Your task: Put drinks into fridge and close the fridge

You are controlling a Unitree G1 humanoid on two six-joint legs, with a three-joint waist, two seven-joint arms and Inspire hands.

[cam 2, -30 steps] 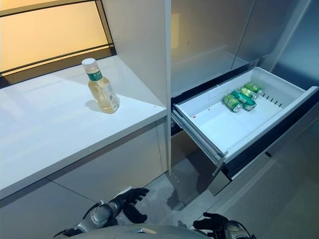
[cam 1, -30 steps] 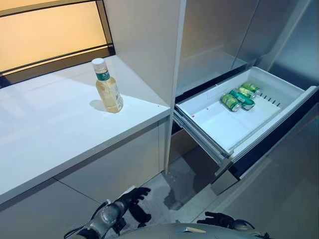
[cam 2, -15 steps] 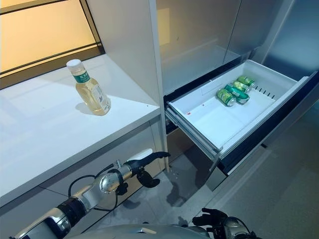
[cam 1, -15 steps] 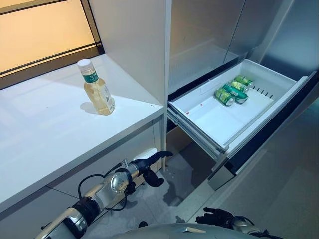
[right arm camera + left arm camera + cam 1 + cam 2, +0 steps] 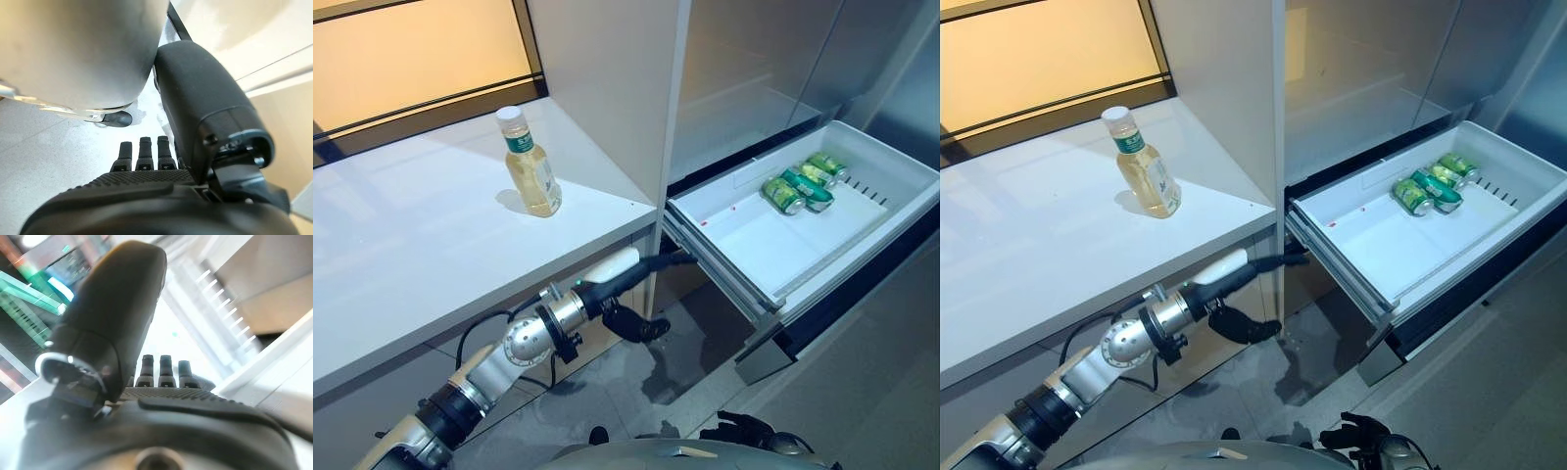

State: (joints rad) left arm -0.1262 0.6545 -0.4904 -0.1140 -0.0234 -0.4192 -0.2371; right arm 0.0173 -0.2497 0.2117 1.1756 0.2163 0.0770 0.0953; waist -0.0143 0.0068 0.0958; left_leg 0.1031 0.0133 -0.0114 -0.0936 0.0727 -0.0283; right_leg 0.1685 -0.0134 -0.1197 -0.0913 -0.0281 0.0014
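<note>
One bottle [image 5: 530, 165] on counter [image 5: 401, 245], three cans [image 5: 797, 185] in open drawer [image 5: 754, 245].
I note left hand [image 5: 631, 284] has risen, fingers straight, empty; right hand [image 5: 744, 432] low, relaxed.

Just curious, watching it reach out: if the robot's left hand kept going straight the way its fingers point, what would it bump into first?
Probably the open fridge drawer: the left hand points at its left side rail, though depth is hard to judge.

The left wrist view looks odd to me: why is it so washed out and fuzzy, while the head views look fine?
Left wrist view: the left hand sits too near the lens, so it blurs, and bright glare whites out the space past its fingers. Left eye view: even light, with the bottle casting a soft shadow on the glossy counter.
</note>
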